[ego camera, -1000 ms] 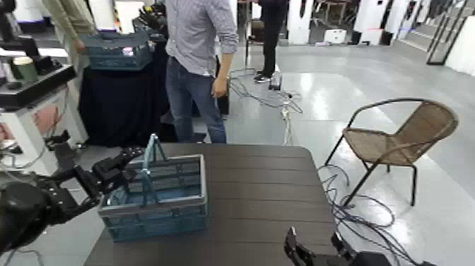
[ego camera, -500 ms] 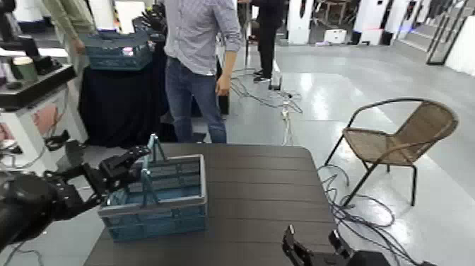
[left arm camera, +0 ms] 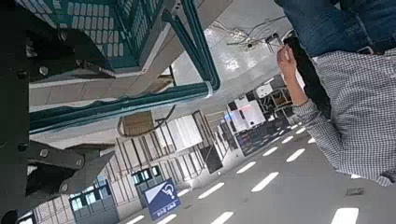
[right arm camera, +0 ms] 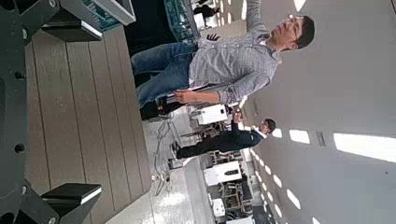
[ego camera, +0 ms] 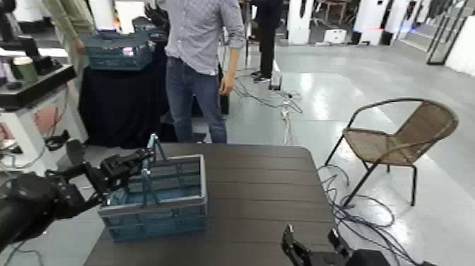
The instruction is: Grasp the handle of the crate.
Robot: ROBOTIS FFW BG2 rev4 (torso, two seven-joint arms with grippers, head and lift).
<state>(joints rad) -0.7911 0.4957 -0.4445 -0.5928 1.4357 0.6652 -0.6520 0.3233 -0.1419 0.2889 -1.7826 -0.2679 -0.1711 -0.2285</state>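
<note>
The blue-teal crate [ego camera: 157,201] stands on the left part of the dark table [ego camera: 261,191]. Its thin light-blue handle [ego camera: 149,161] rises upright from the middle. My left gripper [ego camera: 138,160] reaches in from the left at the handle's top. In the left wrist view the handle [left arm camera: 140,101] runs between the two fingers [left arm camera: 65,170] of the left gripper [left arm camera: 98,114], which is open, with gaps on both sides. My right gripper [ego camera: 309,250] is parked low at the table's near edge; in the right wrist view it [right arm camera: 75,112] is open and empty.
A person [ego camera: 198,64] stands just behind the table's far edge. A darker blue crate [ego camera: 119,51] sits on a black-draped table at the back left. A wicker chair [ego camera: 396,141] and floor cables [ego camera: 353,205] are to the right.
My left gripper has moved right, toward the handle, and now has the handle's top between its fingers. The person has shifted slightly. The right arm has not moved.
</note>
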